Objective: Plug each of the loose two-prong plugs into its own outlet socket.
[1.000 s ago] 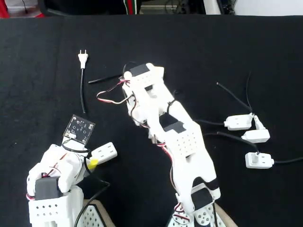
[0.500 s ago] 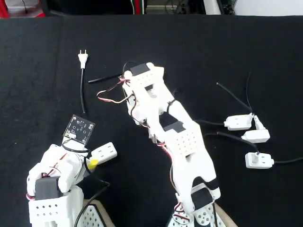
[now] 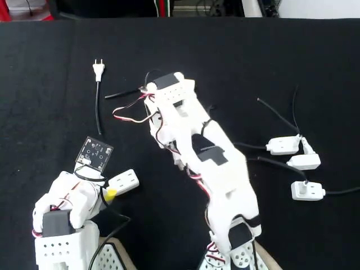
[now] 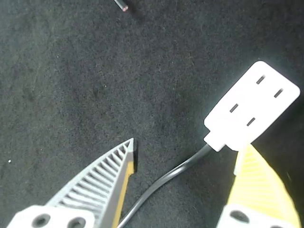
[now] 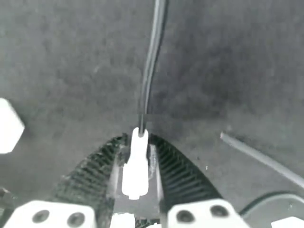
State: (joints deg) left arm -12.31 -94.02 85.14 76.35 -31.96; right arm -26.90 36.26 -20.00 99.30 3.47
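My right gripper (image 5: 136,142) is shut on a white two-prong plug (image 5: 135,164), and the plug's black cable (image 5: 151,61) runs straight away from it. In the high view that cable (image 3: 121,94) trails left from the tip of my right arm (image 3: 171,98) at the table's middle. A second loose plug (image 3: 98,68) lies at the far left with its cable toward the front. My left gripper (image 4: 185,147) stands open over the cable of a white outlet socket (image 4: 251,107), which lies near the front left (image 3: 123,181).
Three more white sockets (image 3: 283,145) (image 3: 304,162) (image 3: 307,190) with black cables lie in a cluster at the right. A loose cable end (image 5: 261,159) and a white block (image 5: 7,126) lie near my right gripper. The black cloth (image 3: 270,62) is bare at the back.
My right arm has shifted slightly to the left and its gripper has just closed on the plug. The left arm and the sockets have not moved.
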